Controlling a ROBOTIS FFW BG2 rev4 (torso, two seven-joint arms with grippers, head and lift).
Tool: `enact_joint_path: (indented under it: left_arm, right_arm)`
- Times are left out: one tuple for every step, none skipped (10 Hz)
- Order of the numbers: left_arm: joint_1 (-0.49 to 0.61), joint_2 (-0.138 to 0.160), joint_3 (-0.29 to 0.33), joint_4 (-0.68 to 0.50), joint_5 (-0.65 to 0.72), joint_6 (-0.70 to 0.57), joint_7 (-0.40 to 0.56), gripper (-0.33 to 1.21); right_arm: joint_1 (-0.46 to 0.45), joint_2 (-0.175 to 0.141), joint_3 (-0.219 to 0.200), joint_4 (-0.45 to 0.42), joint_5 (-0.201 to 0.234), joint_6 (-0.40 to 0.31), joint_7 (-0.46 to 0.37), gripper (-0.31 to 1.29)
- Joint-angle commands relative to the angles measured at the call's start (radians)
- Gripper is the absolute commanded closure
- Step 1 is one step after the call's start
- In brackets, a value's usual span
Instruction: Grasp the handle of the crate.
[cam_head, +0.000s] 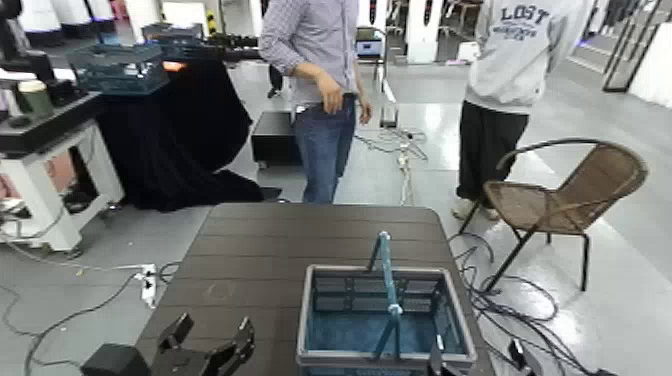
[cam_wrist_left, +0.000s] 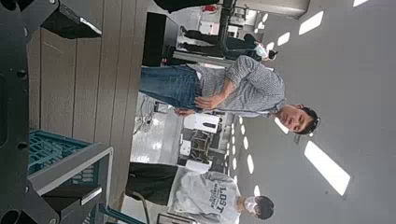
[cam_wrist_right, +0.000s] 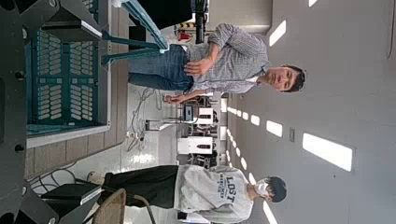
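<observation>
From the head camera I see the crate (cam_head: 384, 320) sitting at the near edge of the dark table (cam_head: 260, 250), roughly at five o'clock from the table's middle. Its handle (cam_head: 388, 280) stands upright over the basket, running front to back. My left gripper (cam_head: 205, 345) hovers at nine o'clock from the crate, well apart, fingers spread with nothing between them. My right gripper (cam_head: 437, 358) barely shows by the crate's right rim; I cannot tell its state.
</observation>
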Motion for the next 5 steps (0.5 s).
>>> enact_joint_path:
  left_arm:
    - [0.001,0.000,-0.005,0.000,-0.003,-0.003,0.000,0.12]
    - [0.001,0.000,-0.005,0.000,-0.004,-0.006,0.000,0.12]
    - [0.001,-0.002,-0.004,0.000,-0.009,-0.014,0.002,0.12]
    - [-0.002,-0.002,-0.002,0.000,-0.003,-0.007,0.003,0.12]
    - [-0.016,0.003,0.003,-0.021,0.053,0.079,0.003,0.12]
  right_arm:
    - [0.000,0.000,0.002,0.002,0.000,0.000,0.000,0.15]
    - [0.001,0.000,0.002,0.002,-0.002,0.000,0.000,0.15]
    - [0.001,0.000,0.001,0.002,-0.002,0.000,0.000,0.15]
    - [0.000,0.000,0.002,0.002,-0.006,0.002,0.000,0.15]
    - [0.000,0.000,0.002,0.003,-0.008,0.002,0.000,0.15]
